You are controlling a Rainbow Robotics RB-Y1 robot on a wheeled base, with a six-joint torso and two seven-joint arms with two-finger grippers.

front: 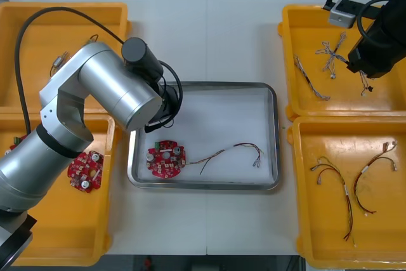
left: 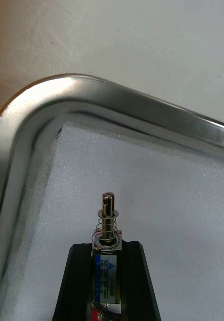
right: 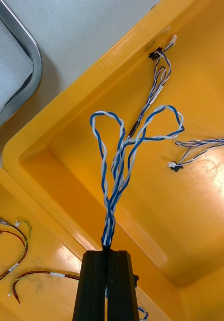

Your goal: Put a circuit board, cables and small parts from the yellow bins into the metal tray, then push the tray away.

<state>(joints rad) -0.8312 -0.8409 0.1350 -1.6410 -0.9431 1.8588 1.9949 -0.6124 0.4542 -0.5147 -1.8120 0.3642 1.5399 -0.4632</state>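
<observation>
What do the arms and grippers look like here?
Left arm: silver cylindrical links, black joint bands, looping black cable. Right arm: black casing, black cable. Left gripper and right gripper: flat, black, blocky fingers.

Bright overhead light; glare on metal tray (left: 142,108) rim, soft shadows.

Front view, centre left: silver arm (front: 114,90) covers shiny metal tray's (front: 266,185) corner; twisted blue-and-white cable's (right: 114,190) end inside right gripper (right: 107,251).
</observation>
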